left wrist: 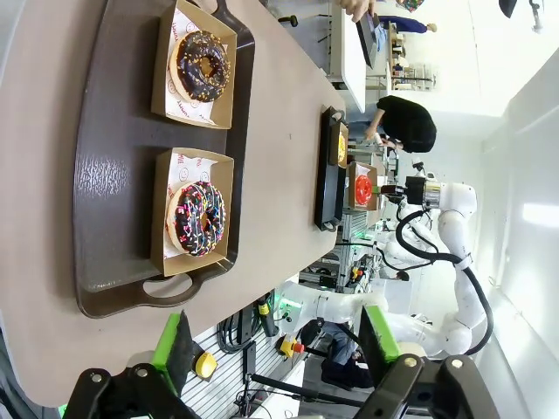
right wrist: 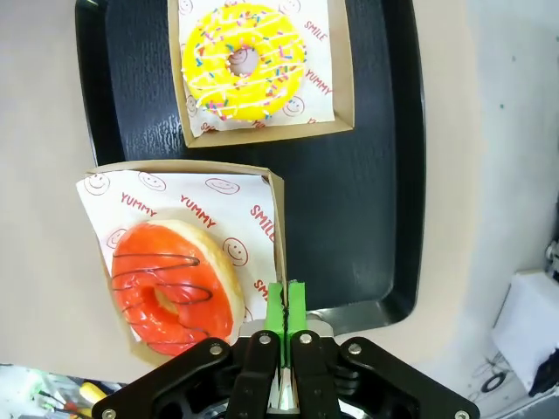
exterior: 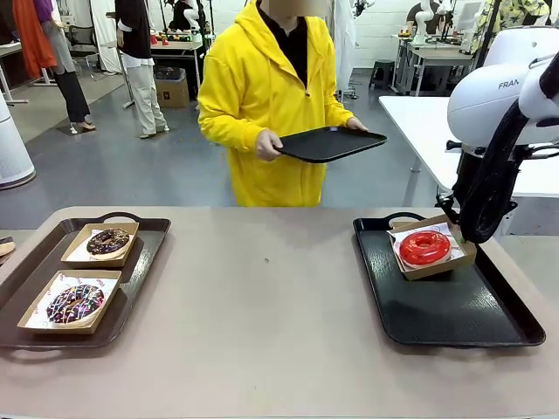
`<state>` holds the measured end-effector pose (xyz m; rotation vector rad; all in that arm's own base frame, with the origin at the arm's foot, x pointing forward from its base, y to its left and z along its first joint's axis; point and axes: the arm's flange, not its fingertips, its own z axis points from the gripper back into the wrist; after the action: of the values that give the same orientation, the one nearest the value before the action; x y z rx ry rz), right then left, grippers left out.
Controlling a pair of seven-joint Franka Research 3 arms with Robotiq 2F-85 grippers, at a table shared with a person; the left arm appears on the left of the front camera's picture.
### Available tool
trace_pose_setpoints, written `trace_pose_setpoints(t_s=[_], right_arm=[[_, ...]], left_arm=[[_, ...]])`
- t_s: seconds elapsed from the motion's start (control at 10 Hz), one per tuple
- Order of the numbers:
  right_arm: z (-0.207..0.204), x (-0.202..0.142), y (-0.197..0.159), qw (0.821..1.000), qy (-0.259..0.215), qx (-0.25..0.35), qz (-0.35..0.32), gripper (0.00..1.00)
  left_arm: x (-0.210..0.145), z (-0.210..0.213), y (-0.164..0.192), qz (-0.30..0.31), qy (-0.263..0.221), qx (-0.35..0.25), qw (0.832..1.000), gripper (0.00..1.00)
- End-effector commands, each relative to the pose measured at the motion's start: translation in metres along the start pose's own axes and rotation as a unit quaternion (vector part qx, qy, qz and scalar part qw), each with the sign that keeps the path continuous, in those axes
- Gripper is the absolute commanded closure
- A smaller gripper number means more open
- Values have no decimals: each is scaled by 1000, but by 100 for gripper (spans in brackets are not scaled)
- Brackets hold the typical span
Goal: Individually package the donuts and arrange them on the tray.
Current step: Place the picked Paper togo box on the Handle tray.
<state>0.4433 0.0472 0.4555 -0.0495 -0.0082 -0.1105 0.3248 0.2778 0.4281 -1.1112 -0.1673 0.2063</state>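
Here the glossy red donut [exterior: 424, 247] sits in a shallow cardboard box [exterior: 430, 264] at the right of the front view, held tilted above the far part of the black tray [exterior: 463, 314]. The right end effector [right wrist: 286, 301] is pinched tight on that box's wall, green pads pressed together on the cardboard, seen at the bottom centre of the right wrist view. In that same view the yellow-iced donut [right wrist: 242, 61] lies in its own paper-lined box [right wrist: 342, 96] at the top, resting on the tray, with a strip of bare black tray between the two boxes. The near part of the tray in the front view is bare and open, its raised rim running all round.

At the left of the front view a brown tray [exterior: 140, 279] carries two more boxes, apart from each other: the dark chocolate donut [exterior: 107, 242] in the far one, the sprinkled chocolate donut [exterior: 75, 303] in the near one. Between the two trays the counter [exterior: 262, 297] lies wide and bare.

The left end effector [left wrist: 275, 349] shows at the bottom of the left wrist view, fingers spread wide and holding nothing, off the counter's edge near the brown tray's handle.

Across the counter, at the upper middle of the front view, a person in a yellow hooded top [exterior: 253, 96] holds another black tray [exterior: 330, 142] in both hands.
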Motion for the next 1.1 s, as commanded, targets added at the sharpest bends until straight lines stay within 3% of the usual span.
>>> trace_pose_setpoints(t_s=[0.0, 0.3, 0.7, 1.0], right_arm=[[0, -1, 0, 1000, 4, 3, -8, 99], [-7, -4, -2, 1000, -3, 9, 12, 99], [-38, -26, -1, 997, -56, 36, 36, 99], [-63, -32, 5, 997, -33, 41, 52, 99]], left_arm=[[-3, 0, -2, -1, -5, -4, 1000, 0], [-3, 0, -2, -1, -5, -4, 1000, 0], [-3, 0, -2, -1, -5, -4, 1000, 0], [-3, 0, -2, -1, -5, -4, 1000, 0]])
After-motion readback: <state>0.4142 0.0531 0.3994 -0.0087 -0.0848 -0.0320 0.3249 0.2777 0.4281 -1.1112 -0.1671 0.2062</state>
